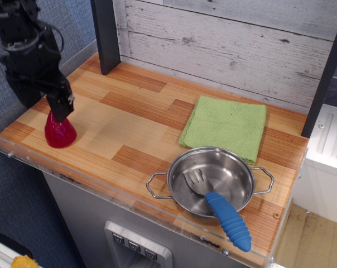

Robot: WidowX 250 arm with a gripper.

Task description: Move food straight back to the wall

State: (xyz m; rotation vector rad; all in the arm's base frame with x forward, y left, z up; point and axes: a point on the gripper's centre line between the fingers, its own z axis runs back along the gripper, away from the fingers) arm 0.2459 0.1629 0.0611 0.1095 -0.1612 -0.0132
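At front left of the wooden surface [135, 120], near the clear edge guard: the food [59, 133], a glossy dark-red cone standing upright on its rounded base. Directly above it, the black gripper [61, 109], tip overlapping the cone's point; jaws hidden by the gripper body, so opening and contact cannot be told. No sign of lift; cone flat on the surface, well apart from the wall [230, 50] of whitewashed planks at the rear.

Step in hand, as judged: closing on the cone before carrying it back. Best done by descending past the narrow tip to the wider lower body, since a pinch on the slick taper would likely squeeze it out. Then a straight rearward path, parallel to the left edge, stopping short of the dark post [106, 36] at the back corner.

To the right, clear of that path: green cloth [225, 125], steel pan [210, 180], blue-handled fork [224, 215] resting in the pan.
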